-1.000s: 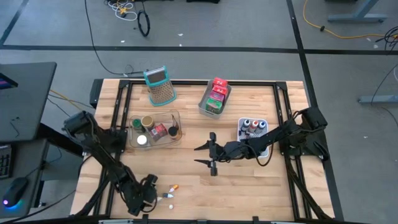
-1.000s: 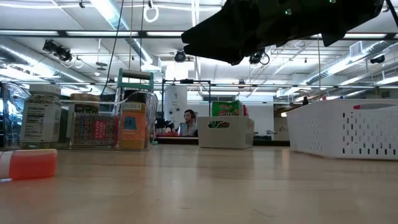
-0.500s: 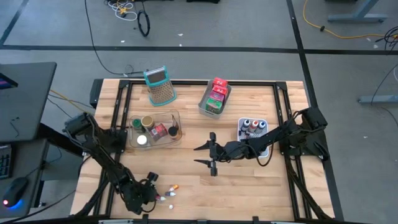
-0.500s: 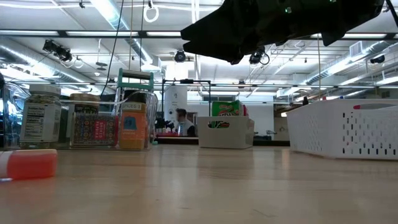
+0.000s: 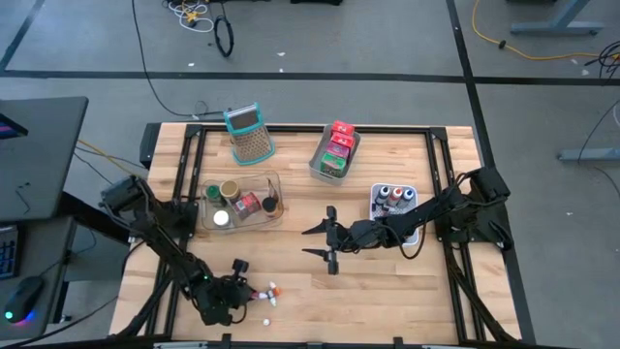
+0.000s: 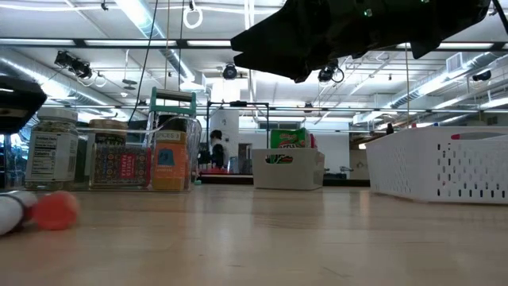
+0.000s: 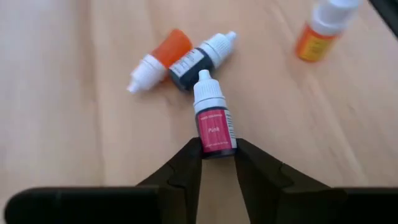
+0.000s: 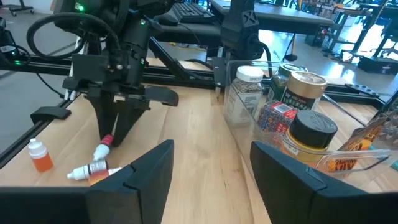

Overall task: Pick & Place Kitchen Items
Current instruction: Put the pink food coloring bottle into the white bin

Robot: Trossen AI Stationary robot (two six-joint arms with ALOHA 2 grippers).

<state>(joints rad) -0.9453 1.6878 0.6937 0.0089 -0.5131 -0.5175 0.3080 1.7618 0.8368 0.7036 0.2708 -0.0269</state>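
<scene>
My left gripper (image 7: 216, 155) is at the table's near left (image 5: 235, 291), shut on a small pink bottle (image 7: 214, 121) with a white cap. Just past that cap lie a dark bottle (image 7: 198, 55) and an orange bottle (image 7: 158, 57), both on their sides on the wood. Another orange bottle (image 7: 318, 28) sits farther off. In the low view an orange bottle (image 6: 54, 210) lies end-on. My right gripper (image 5: 325, 242) hovers open above the table's middle, touching nothing; its fingers show wide apart in the right wrist view (image 8: 211, 174). My left gripper pinches the pink bottle's base end (image 7: 216, 144) between its two fingertips (image 7: 188, 163), coming from above and pointing steeply down (image 8: 115, 127). The fingers lie along the bottle, whose cap (image 7: 205, 87) points away from them toward the dark bottle. Whether it rests on the table, I cannot tell.
A clear bin (image 5: 273, 184) with jars stands at the left, a grey bin (image 5: 318, 163) of red and green packets at the far middle, a white basket (image 5: 376, 206) with capped bottles at the right. The teal-handled grater (image 5: 250, 134) lies far left. Bare wood spans the near middle.
My left gripper has moved a little toward the table's far and right side, in among the small bottles. The orange bottle has turned about: side-on in the low view before, end-on now, with a white piece beside it.
</scene>
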